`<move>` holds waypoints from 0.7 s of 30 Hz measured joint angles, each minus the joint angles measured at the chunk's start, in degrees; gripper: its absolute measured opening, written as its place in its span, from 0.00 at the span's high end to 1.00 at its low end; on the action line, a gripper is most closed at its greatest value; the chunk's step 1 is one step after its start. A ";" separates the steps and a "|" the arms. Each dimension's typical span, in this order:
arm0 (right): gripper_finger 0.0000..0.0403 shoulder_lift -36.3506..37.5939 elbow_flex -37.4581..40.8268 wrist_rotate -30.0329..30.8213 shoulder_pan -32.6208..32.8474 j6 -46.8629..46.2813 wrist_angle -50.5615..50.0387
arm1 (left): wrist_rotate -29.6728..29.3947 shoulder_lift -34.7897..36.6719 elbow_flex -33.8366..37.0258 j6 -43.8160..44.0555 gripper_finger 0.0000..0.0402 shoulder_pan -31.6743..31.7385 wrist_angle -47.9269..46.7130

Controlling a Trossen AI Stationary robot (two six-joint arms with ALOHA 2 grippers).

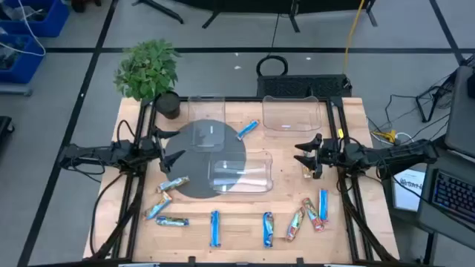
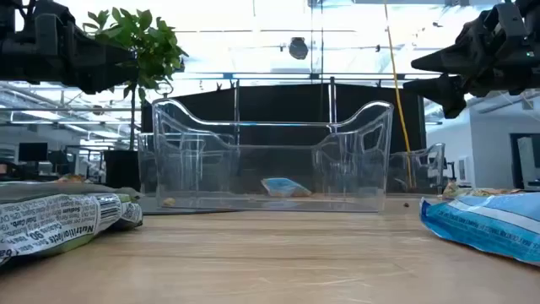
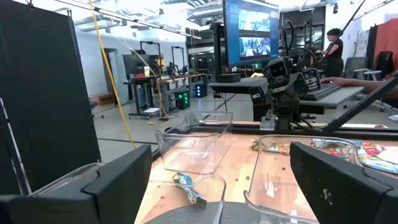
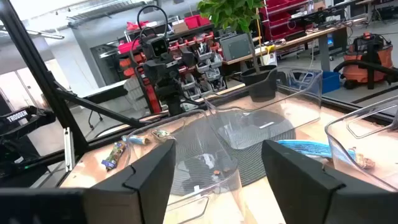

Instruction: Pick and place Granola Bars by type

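Both tools hang above the wooden surface (image 1: 245,222) with fingers spread and nothing between them: the left tool (image 1: 172,159) over the left edge of the round grey mat (image 1: 199,159), the right tool (image 1: 306,157) just right of the clear plastic bins. The small flat wrapped granola bars (image 1: 297,222) lie mostly loose along the near edge, blue ones such as the bright blue bar (image 1: 214,228) mixed with tan-gold and multicolour ones; one blue bar (image 1: 248,130) lies apart beside the rear clear bin (image 1: 290,113). The main risk, I judge, is sorting by mistake: in the cluster at the near right the bars lie touching or overlapping, so a descending tool could pinch two of different types at once or nudge neighbours away. The flat, slick wrappers may slip from the fingers or be pressed flat instead of lifted. The transparent front bin (image 1: 239,172) has walls that are hard to make out, so a carried bar could strike a rim and fall outside. The potted green plant (image 1: 148,70) stands well clear.
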State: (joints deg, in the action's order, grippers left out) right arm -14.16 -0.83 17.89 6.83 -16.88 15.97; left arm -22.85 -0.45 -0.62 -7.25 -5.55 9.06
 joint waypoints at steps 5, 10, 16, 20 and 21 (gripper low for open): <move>0.42 0.00 -0.01 0.00 0.01 0.00 0.00 | 0.00 -0.01 0.00 0.00 0.06 -0.01 0.00; 0.42 0.01 -0.01 0.00 0.01 0.00 -0.02 | -0.01 0.00 0.00 0.00 0.06 0.00 0.00; 0.42 0.01 -0.78 -0.91 0.00 -4.40 0.08 | -0.01 0.00 0.00 0.00 0.06 0.01 0.00; 0.42 0.00 -4.03 -3.39 0.04 -2.98 -3.51 | -0.01 0.00 0.00 0.00 0.06 0.01 0.00; 0.42 -0.14 -5.53 -3.34 0.04 -2.20 -6.30 | 0.00 0.00 0.00 0.00 0.06 0.00 0.01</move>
State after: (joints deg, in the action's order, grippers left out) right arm -14.30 -6.36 14.55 6.87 -19.08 9.66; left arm -22.85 -0.45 -0.62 -7.25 -5.55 9.07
